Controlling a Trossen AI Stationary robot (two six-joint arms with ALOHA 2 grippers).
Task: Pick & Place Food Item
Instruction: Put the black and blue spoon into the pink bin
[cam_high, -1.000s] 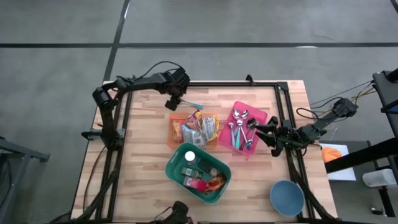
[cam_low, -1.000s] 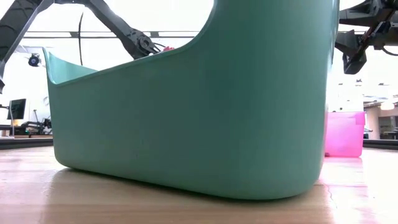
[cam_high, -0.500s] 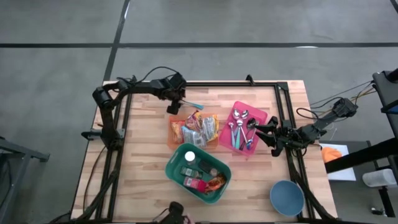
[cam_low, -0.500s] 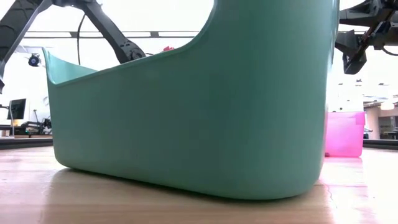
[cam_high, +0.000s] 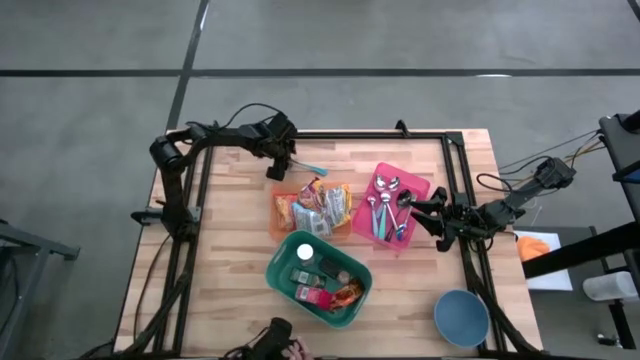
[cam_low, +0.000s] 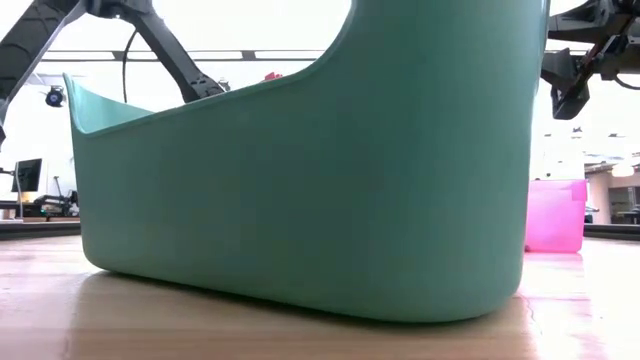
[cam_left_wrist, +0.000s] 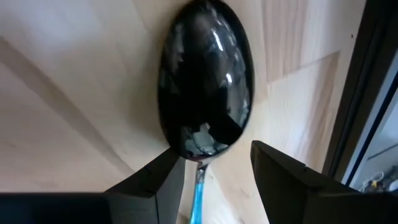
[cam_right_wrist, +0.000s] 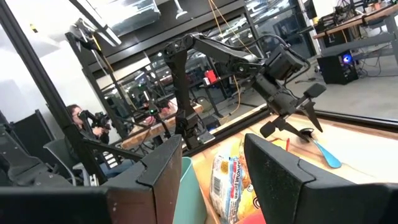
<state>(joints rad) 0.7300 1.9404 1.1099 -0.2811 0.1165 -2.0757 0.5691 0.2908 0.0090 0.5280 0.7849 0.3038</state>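
Since one second ago the left gripper (cam_high: 281, 160) has lowered toward the table beside the orange tray; right arm unchanged.

High view: left gripper is above bare wood near the far edge, with the spoon (cam_high: 307, 169), blue handle, poking out toward the orange tray (cam_high: 277, 211) of snack packets (cam_high: 313, 205). Right gripper (cam_high: 420, 207) hangs at the pink tray's (cam_high: 419, 186) right rim, over metal spoons; fingers apart, nothing between them. Green bin (cam_high: 275, 270) sits nearer, blue bowl (cam_high: 461, 317) at the near-right corner.

Low view: green bin wall fills the frame; pink tray (cam_low: 555, 214) behind on the right; the arms show above it.

Left wrist view: fingers (cam_left_wrist: 281, 180) stand partly apart either side of the blue handle (cam_left_wrist: 198, 191); dark spoon bowl beyond; whether they pinch it I cannot tell.

Right wrist view: own fingers (cam_right_wrist: 280, 174) apart, empty. Left gripper (cam_right_wrist: 292, 116) seen across the table with the spoon (cam_right_wrist: 318, 145) at it; snack packet (cam_right_wrist: 229, 174) close by. A person sits in the room behind.
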